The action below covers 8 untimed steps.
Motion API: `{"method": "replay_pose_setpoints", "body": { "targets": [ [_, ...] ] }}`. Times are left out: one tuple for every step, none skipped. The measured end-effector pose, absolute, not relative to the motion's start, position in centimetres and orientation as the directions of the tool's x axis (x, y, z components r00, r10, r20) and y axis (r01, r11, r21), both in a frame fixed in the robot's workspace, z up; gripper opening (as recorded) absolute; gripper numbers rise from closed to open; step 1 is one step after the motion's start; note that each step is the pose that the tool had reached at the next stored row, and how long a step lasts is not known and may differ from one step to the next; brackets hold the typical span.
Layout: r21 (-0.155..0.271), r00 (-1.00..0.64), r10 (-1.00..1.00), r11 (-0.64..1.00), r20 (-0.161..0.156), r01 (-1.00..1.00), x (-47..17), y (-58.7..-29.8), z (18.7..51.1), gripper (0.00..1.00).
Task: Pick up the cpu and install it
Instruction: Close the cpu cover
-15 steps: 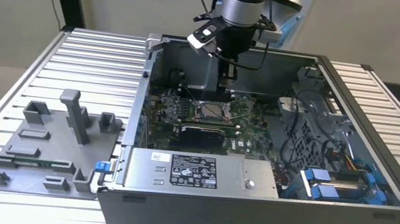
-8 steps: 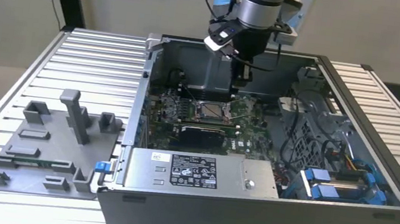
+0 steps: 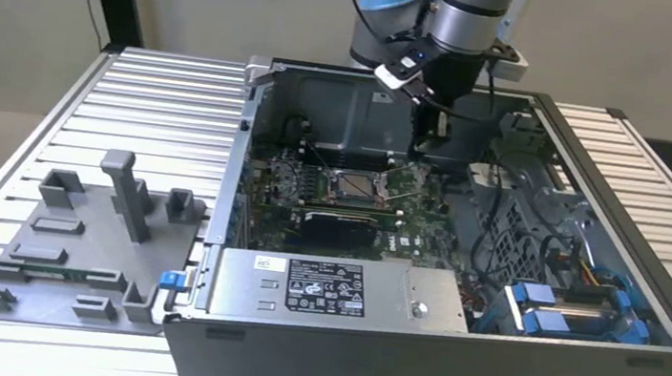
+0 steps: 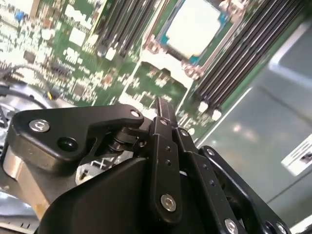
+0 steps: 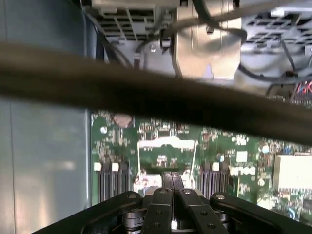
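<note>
Your black metal gripper (image 4: 162,104) hangs over the board w/ fingertips pressed together, holding nothing. Just beyond, the thin silvery-white square cpu (image 4: 195,22) lies seated on the green motherboard (image 4: 146,80). Risk: if it's unlatched, a nudge skews it.

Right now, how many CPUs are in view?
1. The cpu lies in the motherboard socket, apart from the shut hand. Another could be hidden behind the blocks of the grey tray.
</note>
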State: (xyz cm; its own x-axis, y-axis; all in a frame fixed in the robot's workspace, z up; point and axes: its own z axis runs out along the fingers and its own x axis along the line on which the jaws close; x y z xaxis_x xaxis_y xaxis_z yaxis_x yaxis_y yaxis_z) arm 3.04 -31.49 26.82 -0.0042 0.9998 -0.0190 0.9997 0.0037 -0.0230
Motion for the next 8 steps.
{"method": "replay_pose_setpoints", "body": {
  "targets": [
    [-0.030,-0.004,1.000,0.004,-0.019,1.000,3.5,-31.5,26.8,0.00],
    [-0.039,-0.004,1.000,0.004,-0.019,0.999,3.9,-31.5,26.8,0.00],
    [-0.050,-0.005,1.000,0.004,-0.019,0.999,4.2,-31.5,26.8,0.00],
    [-0.061,-0.005,1.000,0.004,-0.019,0.998,4.6,-31.5,26.8,0.00],
    [-0.072,-0.005,1.000,0.004,-0.019,0.997,5.0,-31.5,26.8,0.00],
    [-0.081,-0.005,1.000,0.004,-0.019,0.997,5.4,-31.5,26.8,0.00],
    [-0.088,-0.005,1.000,0.004,-0.020,0.996,5.9,-31.5,26.8,0.00],
    [-0.094,-0.005,1.000,0.004,-0.020,0.996,6.3,-31.5,26.8,0.00]
  ]
}}
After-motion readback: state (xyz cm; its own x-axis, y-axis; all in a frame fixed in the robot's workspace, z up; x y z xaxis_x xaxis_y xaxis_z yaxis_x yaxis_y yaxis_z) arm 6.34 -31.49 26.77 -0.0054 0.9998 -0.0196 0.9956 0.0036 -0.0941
